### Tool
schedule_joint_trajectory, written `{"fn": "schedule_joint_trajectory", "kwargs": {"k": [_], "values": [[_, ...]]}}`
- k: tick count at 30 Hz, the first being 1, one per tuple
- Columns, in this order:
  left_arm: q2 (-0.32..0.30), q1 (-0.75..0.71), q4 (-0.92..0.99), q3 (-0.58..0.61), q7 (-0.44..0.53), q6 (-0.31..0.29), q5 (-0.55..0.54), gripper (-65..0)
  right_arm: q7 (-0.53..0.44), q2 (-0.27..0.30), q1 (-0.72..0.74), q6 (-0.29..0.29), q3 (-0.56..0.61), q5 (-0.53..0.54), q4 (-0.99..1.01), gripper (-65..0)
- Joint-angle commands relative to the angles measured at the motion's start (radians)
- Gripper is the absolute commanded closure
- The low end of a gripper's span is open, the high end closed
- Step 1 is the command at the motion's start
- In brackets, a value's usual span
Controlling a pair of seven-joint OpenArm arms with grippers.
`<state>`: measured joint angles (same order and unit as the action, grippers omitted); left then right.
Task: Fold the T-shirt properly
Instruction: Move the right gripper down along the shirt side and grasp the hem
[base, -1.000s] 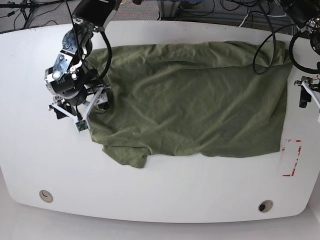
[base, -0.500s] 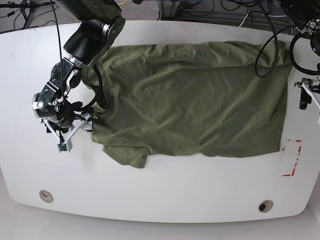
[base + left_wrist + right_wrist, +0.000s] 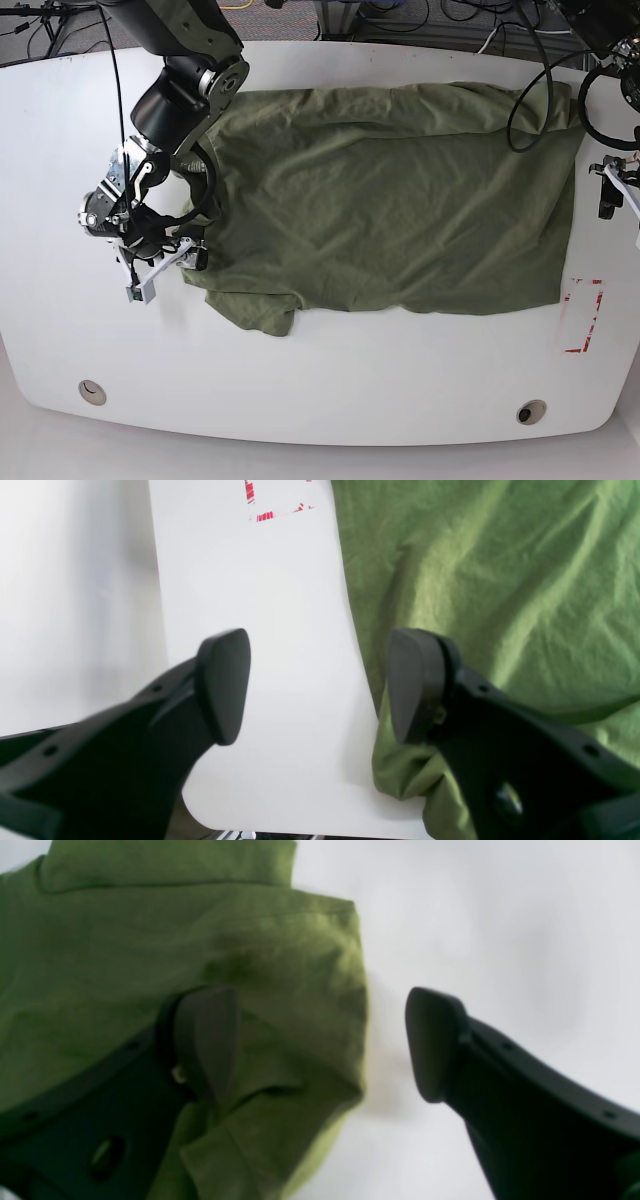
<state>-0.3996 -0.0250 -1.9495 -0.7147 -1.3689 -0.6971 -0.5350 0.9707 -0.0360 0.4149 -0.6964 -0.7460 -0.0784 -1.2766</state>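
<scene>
T-shirt (image 3: 390,200) spread on worktop (image 3: 330,380); right jaws wide, left part open, both empty.
Risk: my right gripper (image 3: 320,1045) straddles the bunched edge; closing there catches several layers.

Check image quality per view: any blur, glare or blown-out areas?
Right wrist view: soft all over, shirt and claw edges smeared, table a featureless pale grey. Left wrist view: sharper on the shirt folds, claw fingers slightly soft, table washed out at far left. Base view: sharp and evenly lit, soft shadows only, mild curving of the table edges.
</scene>
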Motion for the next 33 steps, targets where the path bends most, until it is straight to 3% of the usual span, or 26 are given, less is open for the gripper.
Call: {"fn": "schedule_joint_trajectory", "kwargs": {"k": [1, 16, 22, 26, 33], "values": [[-0.02, 0.01, -0.012, -0.004, 0.015, -0.001, -0.006, -39.7, -0.058, 0.009, 0.032, -0.002, 0.004, 0.016, 0.044, -49.5], [-0.02, 0.013, -0.012, -0.004, 0.023, -0.001, -0.006, -39.7, -0.164, 0.037, 0.031, -0.002, 0.007, 0.007, 0.18, -49.5], [-0.02, 0.013, -0.008, -0.004, 0.102, -0.001, -0.001, -39.7, -0.164, 0.029, 0.026, -0.002, 0.007, 0.007, 0.19, -48.5], [-0.02, 0.033, 0.028, 0.02, 0.133, -0.001, 0.029, -39.7, -0.164, 0.023, 0.026, -0.002, 0.007, 0.007, 0.19, -39.3], [-0.02, 0.142, 0.195, 0.036, 0.144, -0.001, 0.114, -39.9, -0.164, 0.014, 0.029, -0.002, 0.009, 0.006, 0.19, -12.0]]}}
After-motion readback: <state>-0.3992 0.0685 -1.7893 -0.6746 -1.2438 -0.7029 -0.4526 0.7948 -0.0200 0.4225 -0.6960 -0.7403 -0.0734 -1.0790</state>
